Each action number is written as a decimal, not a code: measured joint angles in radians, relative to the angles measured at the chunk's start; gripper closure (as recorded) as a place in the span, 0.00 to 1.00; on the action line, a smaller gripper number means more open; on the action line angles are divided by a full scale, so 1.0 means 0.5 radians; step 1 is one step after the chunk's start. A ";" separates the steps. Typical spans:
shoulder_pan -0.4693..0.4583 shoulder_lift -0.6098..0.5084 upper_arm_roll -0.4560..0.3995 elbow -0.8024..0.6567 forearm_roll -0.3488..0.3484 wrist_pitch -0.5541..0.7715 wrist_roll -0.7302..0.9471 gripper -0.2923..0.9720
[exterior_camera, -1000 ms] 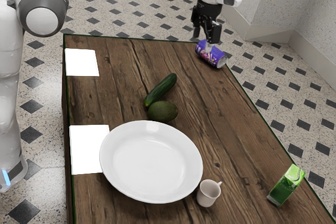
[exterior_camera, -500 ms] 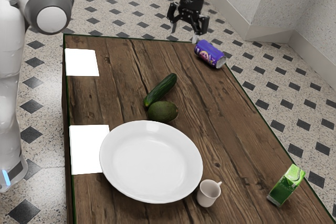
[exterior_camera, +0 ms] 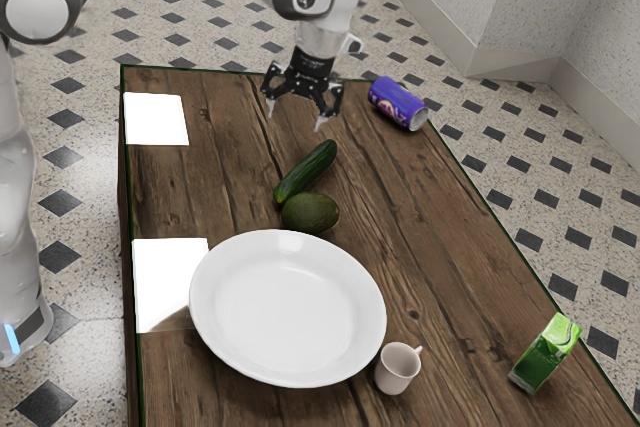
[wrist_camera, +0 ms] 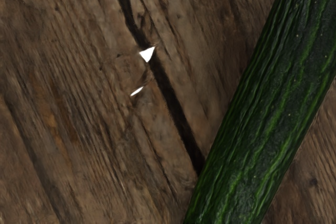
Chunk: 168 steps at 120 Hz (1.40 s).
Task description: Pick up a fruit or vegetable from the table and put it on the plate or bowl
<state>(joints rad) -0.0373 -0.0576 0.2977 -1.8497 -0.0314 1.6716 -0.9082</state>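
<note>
A dark green cucumber (exterior_camera: 306, 170) lies slanted on the wooden table (exterior_camera: 420, 237), its lower end beside a dark green avocado (exterior_camera: 310, 213). Just below them sits a large white plate (exterior_camera: 287, 305), bare. My black gripper (exterior_camera: 296, 110) hangs open a little above the table, just beyond the cucumber's upper end, with nothing between its fingers. In the wrist view the cucumber (wrist_camera: 273, 114) runs as a ribbed green band across the cracked wood under my hand.
A purple can (exterior_camera: 398, 104) lies on its side near the table's far right edge. A small white cup (exterior_camera: 397, 368) stands by the plate, a green carton (exterior_camera: 544, 351) at the near right corner. Two white napkins (exterior_camera: 155, 118) (exterior_camera: 165, 281) lie along the left edge.
My hand has left the purple can, swung toward the exterior view's left and come down near the cucumber's upper end. Its fingers have spread. The can and produce stayed put.
</note>
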 joint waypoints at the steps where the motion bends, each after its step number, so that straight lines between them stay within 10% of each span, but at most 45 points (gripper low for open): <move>1: -0.003 -0.008 0.000 -0.015 0.002 0.010 -0.009 0.24; 168: -0.112 0.228 -0.004 -0.156 0.129 0.445 0.017 0.23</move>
<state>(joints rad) -0.0931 0.0563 0.2957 -1.9278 0.0330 1.8939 -0.8994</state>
